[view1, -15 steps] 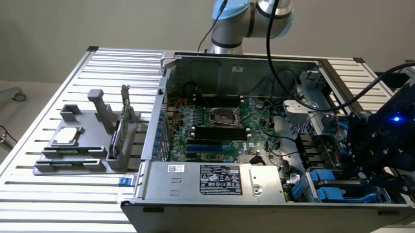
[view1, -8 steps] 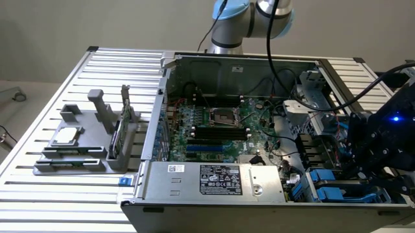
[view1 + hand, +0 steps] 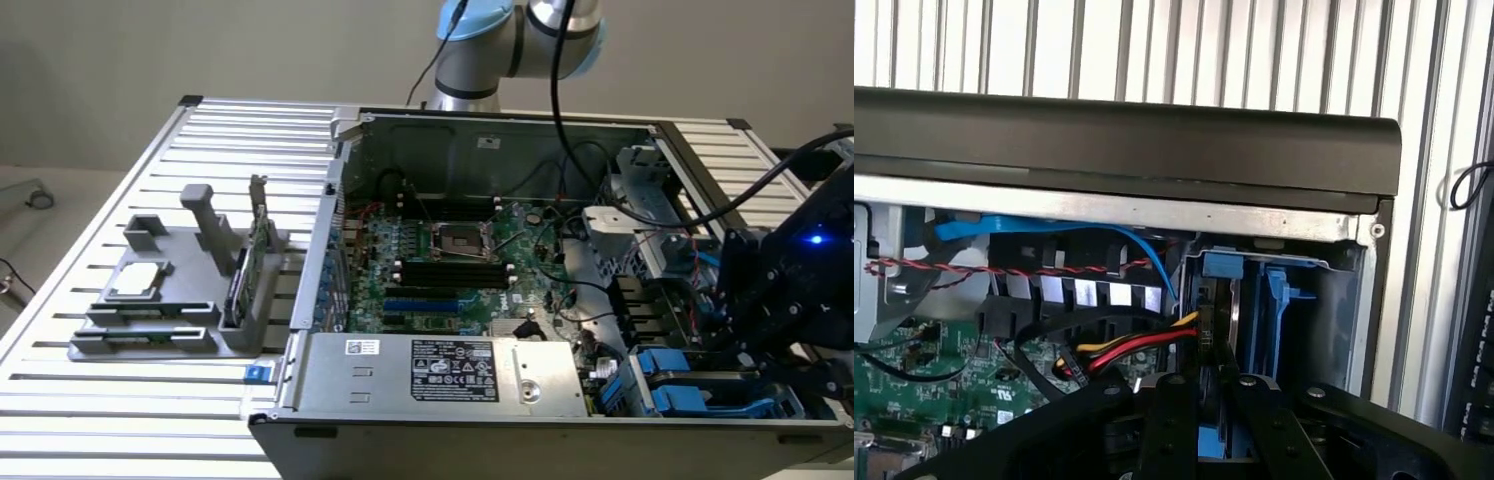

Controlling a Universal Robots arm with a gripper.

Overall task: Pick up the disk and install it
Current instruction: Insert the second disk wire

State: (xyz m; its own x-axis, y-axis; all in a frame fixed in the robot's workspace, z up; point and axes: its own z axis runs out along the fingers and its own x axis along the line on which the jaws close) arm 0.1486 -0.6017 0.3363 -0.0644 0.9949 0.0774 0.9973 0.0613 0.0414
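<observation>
Holding the disk on edge, my gripper looks clamped on it inside the drive bay, at the near corner of the case on the exterior view's right. If the disk tilts, I judge its blue rails could jam against the bay's side, and the red and yellow wires just beside it could get pinched. The slatted metal bench carries the case, with a plain wall behind.

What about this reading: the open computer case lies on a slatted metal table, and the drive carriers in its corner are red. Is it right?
Not quite: the drive carriers are blue, not red, as the exterior view shows. The open computer case does lie on the slatted metal table.
</observation>
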